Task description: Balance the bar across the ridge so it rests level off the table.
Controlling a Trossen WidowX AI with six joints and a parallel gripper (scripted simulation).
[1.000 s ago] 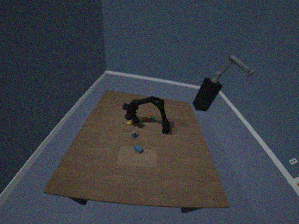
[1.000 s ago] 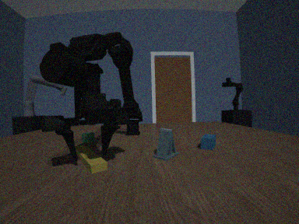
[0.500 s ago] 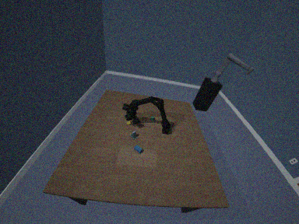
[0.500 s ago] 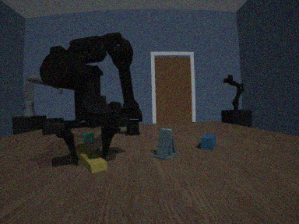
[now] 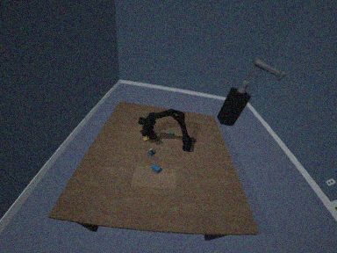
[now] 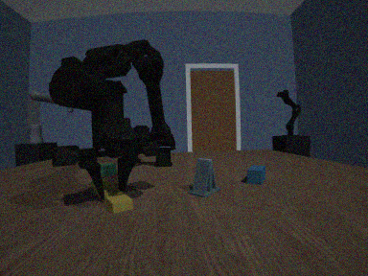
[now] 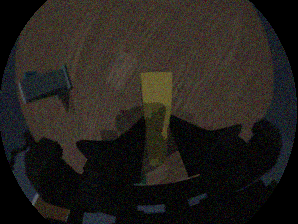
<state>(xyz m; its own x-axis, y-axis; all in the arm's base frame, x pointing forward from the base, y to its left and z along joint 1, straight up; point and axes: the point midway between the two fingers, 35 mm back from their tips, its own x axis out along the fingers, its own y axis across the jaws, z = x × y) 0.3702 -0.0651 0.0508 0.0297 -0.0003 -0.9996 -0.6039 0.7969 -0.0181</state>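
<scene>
Arm bent low, pincer [image 6: 111, 184] clamped on bar [image 6: 118, 201].

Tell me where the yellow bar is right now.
In the exterior view the bar lies on the table at lower left, between the fingers of the end effector closing on it, left of the grey ridge.
</scene>
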